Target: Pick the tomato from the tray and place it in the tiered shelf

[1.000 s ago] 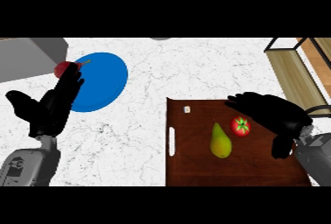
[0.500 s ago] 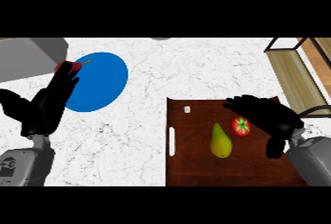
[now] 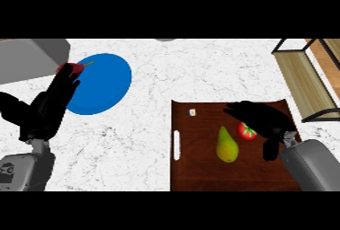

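Spreading under everything is the marbled desk (image 3: 199,72), with the tiered shelf (image 3: 306,81) cut off at its right edge. On my right lies the brown tray (image 3: 199,170), holding a pear (image 3: 226,144) and, just beside it, the tomato (image 3: 247,131). My right hand (image 3: 262,119) reaches over the tomato, hiding part of it; I cannot tell whether it grips. My left hand (image 3: 46,108) rests open, fingers straight, overlapping the blue plate (image 3: 103,85), beside a red thing (image 3: 69,68) I cannot make out.

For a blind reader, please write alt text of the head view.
The robot's right hand reaches over a red tomato on a dark brown wooden tray, beside a yellow-green pear. The left hand rests open near a round blue plate; a wooden tiered shelf stands right.
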